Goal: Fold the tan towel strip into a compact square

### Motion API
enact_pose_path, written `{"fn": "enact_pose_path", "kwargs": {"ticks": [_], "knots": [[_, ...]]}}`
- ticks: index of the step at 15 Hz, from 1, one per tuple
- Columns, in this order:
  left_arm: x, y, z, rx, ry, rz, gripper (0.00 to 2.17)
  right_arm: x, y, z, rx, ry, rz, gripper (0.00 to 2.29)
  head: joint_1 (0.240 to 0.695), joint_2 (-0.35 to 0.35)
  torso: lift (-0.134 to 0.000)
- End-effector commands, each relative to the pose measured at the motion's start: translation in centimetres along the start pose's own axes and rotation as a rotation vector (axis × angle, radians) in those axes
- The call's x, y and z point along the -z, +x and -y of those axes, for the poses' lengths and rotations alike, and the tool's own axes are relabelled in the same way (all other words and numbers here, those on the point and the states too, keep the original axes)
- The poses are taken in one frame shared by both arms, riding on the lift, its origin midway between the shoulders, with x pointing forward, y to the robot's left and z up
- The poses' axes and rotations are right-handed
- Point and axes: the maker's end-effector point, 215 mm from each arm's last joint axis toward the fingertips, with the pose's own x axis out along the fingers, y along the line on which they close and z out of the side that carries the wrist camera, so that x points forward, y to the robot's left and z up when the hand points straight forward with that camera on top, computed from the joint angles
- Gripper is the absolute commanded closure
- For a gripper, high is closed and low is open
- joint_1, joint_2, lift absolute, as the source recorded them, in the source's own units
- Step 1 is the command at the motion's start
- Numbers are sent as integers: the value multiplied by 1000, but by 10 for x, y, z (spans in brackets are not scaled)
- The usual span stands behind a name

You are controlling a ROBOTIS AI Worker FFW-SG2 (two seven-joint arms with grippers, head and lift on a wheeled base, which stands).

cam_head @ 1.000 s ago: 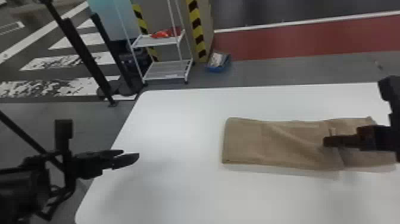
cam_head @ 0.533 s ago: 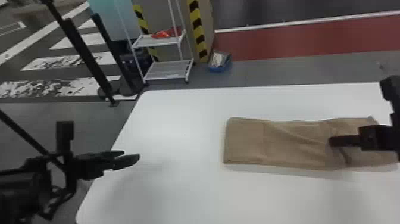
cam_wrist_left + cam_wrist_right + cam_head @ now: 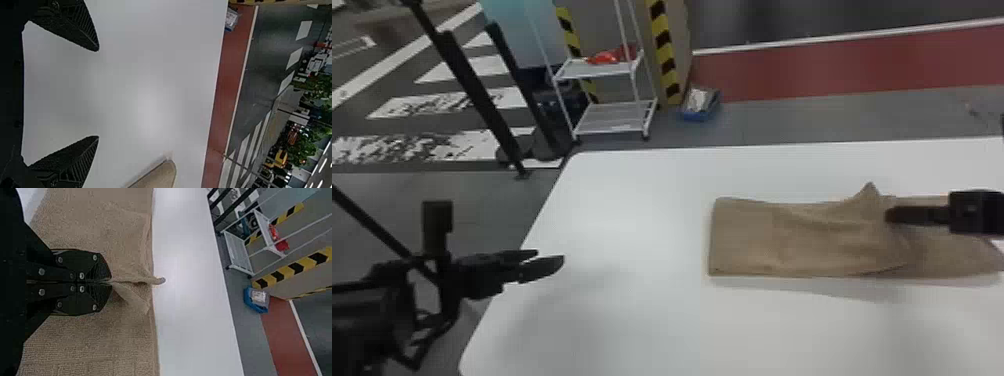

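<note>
The right gripper (image 3: 888, 215) is closed on the tan towel strip (image 3: 747, 240), above the right-hand part of the white table (image 3: 632, 210). In the right wrist view its two fingers (image 3: 98, 266) lie together, with a small pinch of cloth caught between their tips. From that pinch a narrow ridge of towel runs out past the strip's far edge; in the head view it stands up as a pointed peak. The rest of the strip lies long and fairly flat on the right-hand part of the table, wrinkled around the grip.

The left gripper (image 3: 550, 254) is over the table, just inside its left edge, well apart from the towel. Its fingers are spread wide, with nothing between them.
</note>
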Motion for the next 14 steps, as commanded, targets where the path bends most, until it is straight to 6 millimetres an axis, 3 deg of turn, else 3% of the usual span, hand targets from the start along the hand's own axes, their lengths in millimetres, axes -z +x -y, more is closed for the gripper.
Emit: {"fn": "enact_pose_path", "kwargs": {"ticks": [1, 5, 6, 8, 10, 12, 14], "knots": [[-2, -3, -3, -6, 0, 5, 87, -18, -29, 2, -37, 84, 70, 1170, 695, 296, -128], [0, 0, 1, 5, -3, 1, 87, 5, -34, 38, 18, 138, 53, 1170, 695, 275, -128], [2, 3, 4, 10, -3, -2, 87, 13, -27, 45, 28, 145, 29, 1170, 695, 262, -128], [4, 4, 4, 7, -3, -6, 87, 19, -18, 39, 20, 124, 4, 1170, 695, 245, -128], [1, 4, 4, 8, 1, -2, 87, -13, -40, 31, -16, 145, 77, 1170, 695, 245, -128], [-1, 1, 2, 4, 2, 2, 87, -34, -89, 71, 12, 223, 165, 1170, 695, 249, -128], [-3, -1, 6, 11, 5, 7, 87, -22, -100, 98, 64, 235, 150, 1170, 695, 201, -128]]}}
